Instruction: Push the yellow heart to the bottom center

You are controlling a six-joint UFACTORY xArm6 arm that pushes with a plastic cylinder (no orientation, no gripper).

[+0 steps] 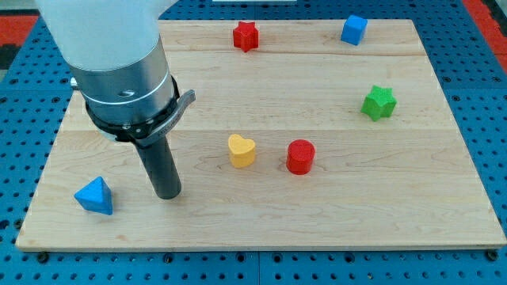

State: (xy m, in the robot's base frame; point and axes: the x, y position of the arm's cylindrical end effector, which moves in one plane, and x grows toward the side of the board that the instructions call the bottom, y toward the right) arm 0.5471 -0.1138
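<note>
Camera view is filled by a pale wooden board [261, 222] laid on a blue perforated surface [483, 103]. The arm [107, 47] is seen at the view's upper left, ending in a straight dark rod with no gripper, so nothing is opened, closed or gripped. My tip [168, 195] is set down on the board toward the view's lower left, touching no block.

The yellow heart [242, 150] is found near the middle of the board, a little to the view's left of centre, lying to the right of my tip and slightly higher in the view, with bare wood between them. The red cylinder [300, 157] is placed just beside the heart on the view's right, apart from it by a narrow gap.

The blue triangular block [95, 196] is seen near the view's lower left corner of the board, to the left of my tip and apart from it. The red star [246, 36] is set at the view's top edge, near the middle. The blue cube [354, 29] is placed at the view's top right. The green star [379, 102] is located at the view's right, well apart from the heart.
</note>
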